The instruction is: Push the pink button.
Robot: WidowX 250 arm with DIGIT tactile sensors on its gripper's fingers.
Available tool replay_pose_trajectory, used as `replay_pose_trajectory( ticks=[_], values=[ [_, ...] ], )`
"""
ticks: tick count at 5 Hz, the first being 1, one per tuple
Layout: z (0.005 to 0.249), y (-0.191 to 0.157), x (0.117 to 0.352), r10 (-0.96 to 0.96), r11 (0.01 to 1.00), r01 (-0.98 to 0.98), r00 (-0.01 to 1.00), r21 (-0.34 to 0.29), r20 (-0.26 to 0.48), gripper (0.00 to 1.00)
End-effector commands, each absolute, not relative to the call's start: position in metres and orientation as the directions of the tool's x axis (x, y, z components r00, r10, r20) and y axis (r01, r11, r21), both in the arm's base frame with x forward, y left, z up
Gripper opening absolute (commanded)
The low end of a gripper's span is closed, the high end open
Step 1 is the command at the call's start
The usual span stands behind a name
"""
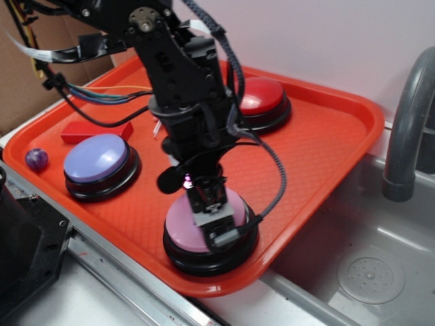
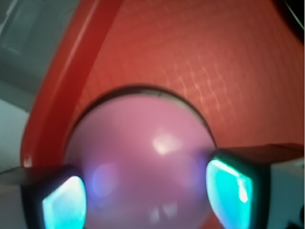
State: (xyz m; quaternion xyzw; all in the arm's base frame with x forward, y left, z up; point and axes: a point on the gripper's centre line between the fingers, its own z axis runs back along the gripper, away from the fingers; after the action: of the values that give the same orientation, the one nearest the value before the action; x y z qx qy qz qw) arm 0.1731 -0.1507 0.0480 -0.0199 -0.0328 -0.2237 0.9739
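The pink button (image 1: 180,221), a glossy pale-pink dome on a black round base, sits at the near edge of the orange tray (image 1: 340,146). My gripper (image 1: 214,219) points straight down onto the dome and seems to rest on its top right part. The wrist view shows the pink button (image 2: 143,143) at its lower middle, very close and blurred. My gripper (image 2: 147,198) is open there, its two fingers (image 2: 64,205) spread wide on either side of the dome with nothing held between them.
A lavender-blue domed button (image 1: 96,157) stands at the tray's left and a red domed button (image 1: 262,95) at the back. A red block (image 1: 92,131) and a small purple ball (image 1: 37,159) lie at far left. A sink (image 1: 367,265) and a grey faucet (image 1: 408,115) are to the right.
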Motion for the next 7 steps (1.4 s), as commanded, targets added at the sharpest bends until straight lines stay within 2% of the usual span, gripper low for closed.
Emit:
replay_pose_trajectory(
  ticks=[1,2,3,5,6,7],
  values=[
    [0.075,-0.150,0.170,-0.442,0.897,0.442,0.893,0.018,0.081,1.00],
    [0.096,-0.144,0.170,-0.448,0.894,0.447,0.892,0.030,0.060,1.00],
    [0.102,-0.138,0.168,-0.442,0.896,0.443,0.895,-0.016,0.055,1.00],
    [0.123,-0.129,0.160,-0.425,0.904,0.426,0.904,-0.025,0.042,1.00],
    [0.133,-0.128,0.158,-0.432,0.902,0.432,0.902,-0.029,0.005,1.00],
    [0.145,-0.125,0.156,-0.420,0.906,0.421,0.907,-0.050,0.024,1.00]
  ],
)
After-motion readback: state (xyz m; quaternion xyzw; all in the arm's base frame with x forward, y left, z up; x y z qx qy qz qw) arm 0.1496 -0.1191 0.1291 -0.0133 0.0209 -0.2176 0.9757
